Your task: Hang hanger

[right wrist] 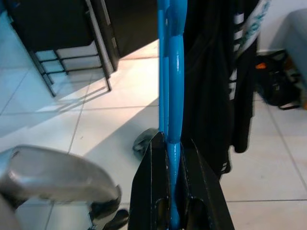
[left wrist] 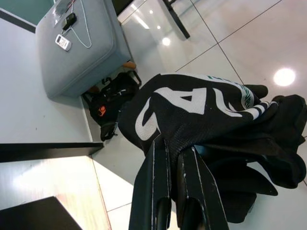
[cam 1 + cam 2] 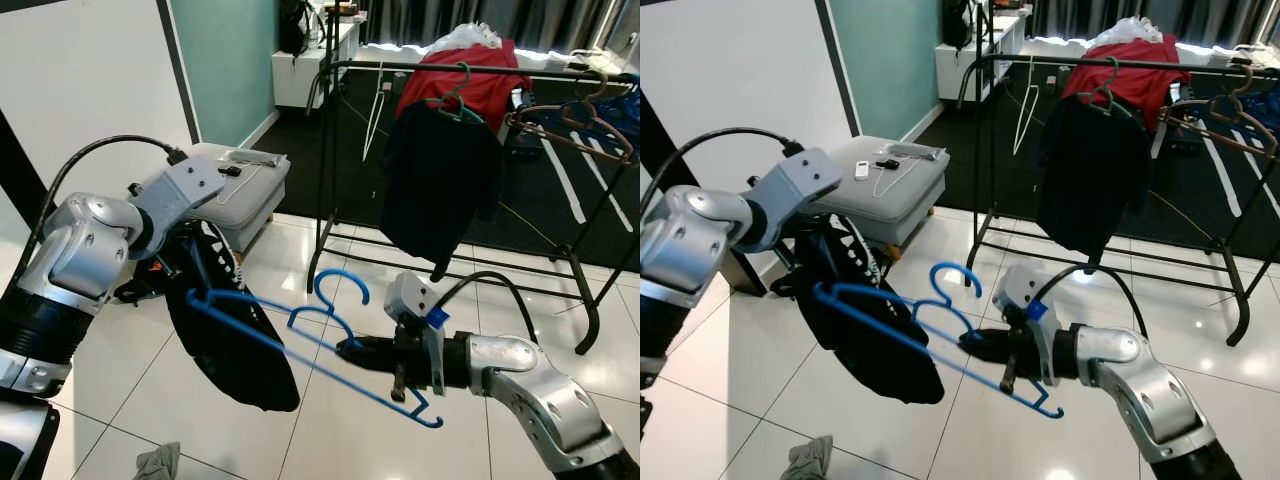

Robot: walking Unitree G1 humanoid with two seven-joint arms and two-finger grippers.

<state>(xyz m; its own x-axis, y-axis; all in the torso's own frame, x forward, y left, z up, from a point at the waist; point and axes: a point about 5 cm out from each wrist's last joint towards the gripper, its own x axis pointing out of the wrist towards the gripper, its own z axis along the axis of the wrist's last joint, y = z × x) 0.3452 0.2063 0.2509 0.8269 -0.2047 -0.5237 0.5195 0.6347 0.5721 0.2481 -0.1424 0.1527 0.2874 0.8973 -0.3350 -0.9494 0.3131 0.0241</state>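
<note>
On my left, the left gripper (image 2: pixel 175 191) was pinched tight on the black jersey (image 3: pixel 235 350), which hung in a bunch over the white tile floor (image 3: pixel 150 400). The blue hanger (image 3: pixel 300 340) ran from the jersey across to my right gripper (image 1: pixel 173 191), clamped on its bar, low in front of the black clothes rack (image 3: pixel 330 150). A dark shirt (image 3: pixel 440 180) hung there, with a grey ottoman (image 3: pixel 250 190) further back left.
</note>
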